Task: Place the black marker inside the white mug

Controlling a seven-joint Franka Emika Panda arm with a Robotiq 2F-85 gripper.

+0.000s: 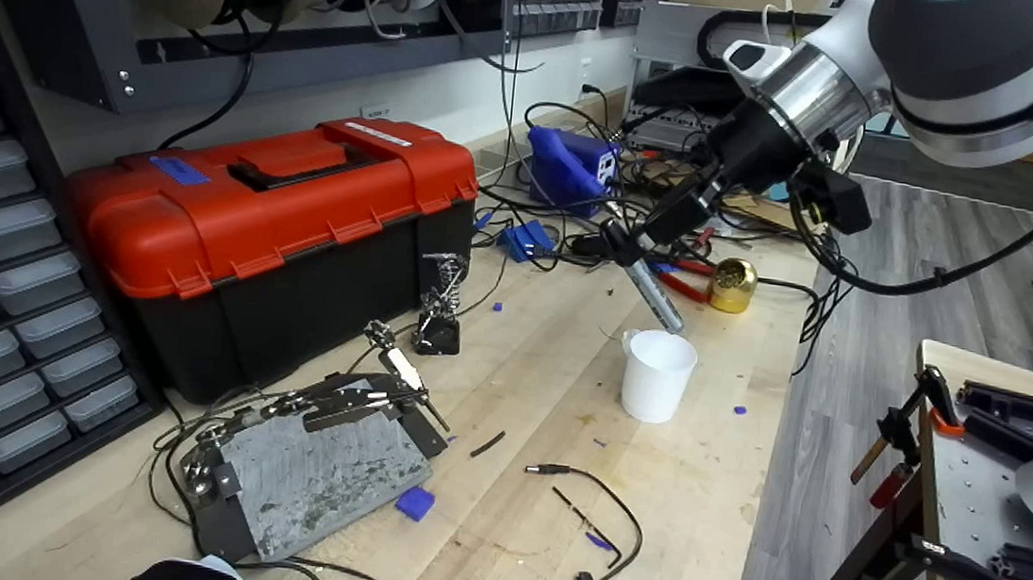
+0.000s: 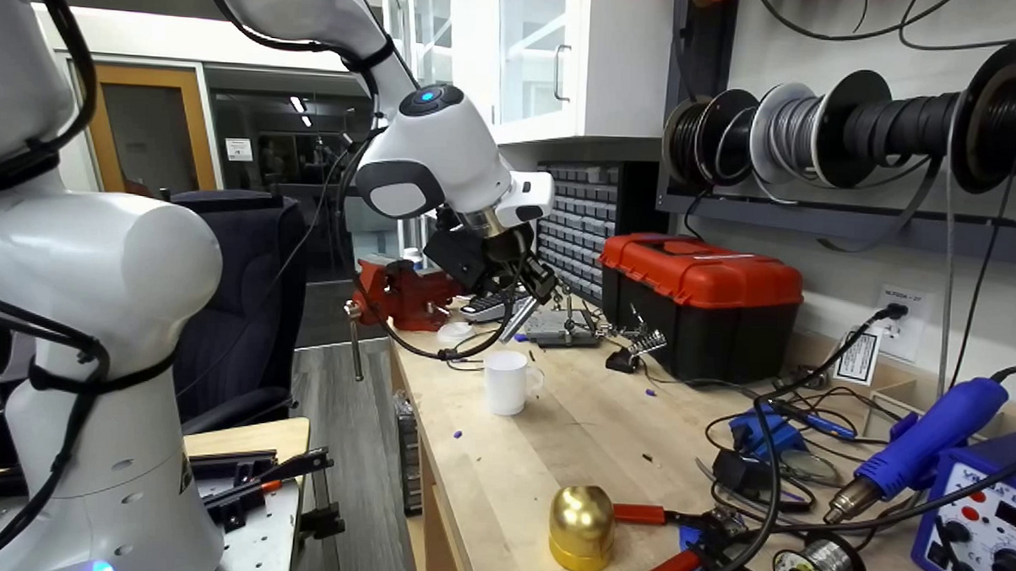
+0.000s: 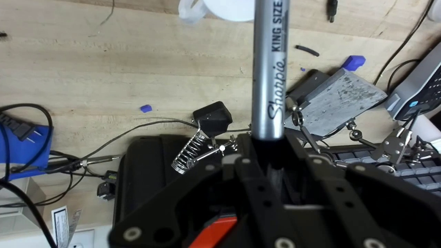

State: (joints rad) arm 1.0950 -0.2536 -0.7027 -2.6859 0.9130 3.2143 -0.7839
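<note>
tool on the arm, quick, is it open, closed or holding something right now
Tool: closed, holding the marker by its black end.

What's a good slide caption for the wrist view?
Wrist view: gripper holding marker over bench; mug and marker's far end cut off at top edge.
</note>
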